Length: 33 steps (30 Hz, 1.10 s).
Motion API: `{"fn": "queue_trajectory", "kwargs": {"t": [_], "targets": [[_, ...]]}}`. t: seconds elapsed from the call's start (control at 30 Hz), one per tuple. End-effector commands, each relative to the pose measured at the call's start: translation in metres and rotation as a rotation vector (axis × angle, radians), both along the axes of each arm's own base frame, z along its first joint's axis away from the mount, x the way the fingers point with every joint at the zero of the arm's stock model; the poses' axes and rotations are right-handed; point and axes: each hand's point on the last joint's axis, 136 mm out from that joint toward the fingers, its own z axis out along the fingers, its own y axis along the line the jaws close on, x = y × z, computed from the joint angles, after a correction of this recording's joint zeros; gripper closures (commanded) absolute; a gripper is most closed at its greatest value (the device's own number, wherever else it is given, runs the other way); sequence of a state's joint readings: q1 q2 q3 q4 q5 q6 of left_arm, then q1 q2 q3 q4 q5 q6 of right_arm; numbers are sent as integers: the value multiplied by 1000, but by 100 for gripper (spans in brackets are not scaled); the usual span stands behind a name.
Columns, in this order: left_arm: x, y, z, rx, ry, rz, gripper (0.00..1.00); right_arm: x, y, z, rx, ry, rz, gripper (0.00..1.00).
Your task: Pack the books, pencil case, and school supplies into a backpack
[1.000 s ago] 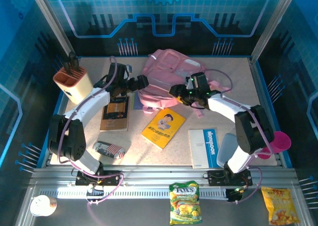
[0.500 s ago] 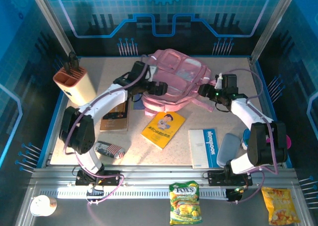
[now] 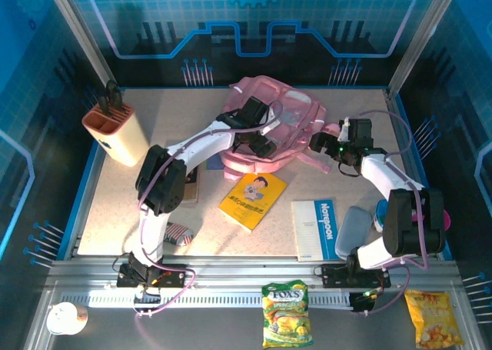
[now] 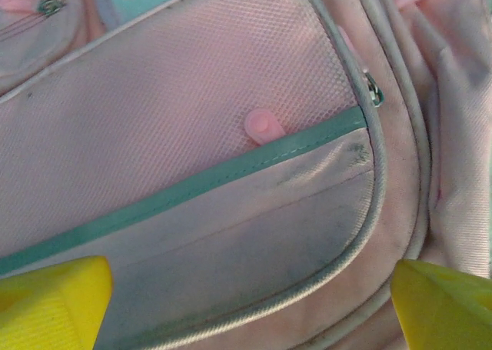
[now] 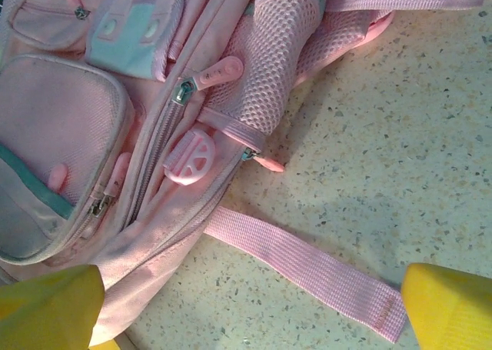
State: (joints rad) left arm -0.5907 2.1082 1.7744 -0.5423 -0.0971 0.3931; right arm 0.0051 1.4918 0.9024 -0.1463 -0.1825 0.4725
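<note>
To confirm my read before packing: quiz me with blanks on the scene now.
The left pincer hangs over the ____ backpack.
The book with the cartoon figure is ____.
The right pincer, above the backpack's strap, stands ____.
Missing: pink; yellow; open.

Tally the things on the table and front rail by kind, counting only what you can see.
Books: 4 (yellow book, white book, dark book and blue book, partly hidden)
Backpack: 1
Pencil case: 1
Holder: 1
Snack bags: 2 (green bag, yellow bag)
Striped case: 1
Cups: 2 (blue cup, pink cup)
Tub: 1
Total: 13
</note>
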Motion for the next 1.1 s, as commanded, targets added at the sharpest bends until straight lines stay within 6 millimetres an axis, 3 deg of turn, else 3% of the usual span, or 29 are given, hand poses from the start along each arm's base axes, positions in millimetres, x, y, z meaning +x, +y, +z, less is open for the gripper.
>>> {"fn": "queue_trajectory", "kwargs": {"t": [0.0,0.2,0.33,0.5,0.77,1.07], "targets": [[-8,-10,-4,63,16,-153,7,-7,-8,0,-33,12,2,0],[-15,-20,-22,95,47,-261,9,-9,-6,1,-18,12,11,0],[-1,-25,-26,105,3,-232,12,-8,-6,1,-3,17,7,0],[18,-25,-30,117,-17,-142,25,-8,-6,0,11,26,5,0],[15,-25,-39,126,11,-141,43,-8,-7,-4,30,36,-5,1],[5,-21,-50,217,39,-225,42,-6,-4,-6,53,51,1,3]]}}
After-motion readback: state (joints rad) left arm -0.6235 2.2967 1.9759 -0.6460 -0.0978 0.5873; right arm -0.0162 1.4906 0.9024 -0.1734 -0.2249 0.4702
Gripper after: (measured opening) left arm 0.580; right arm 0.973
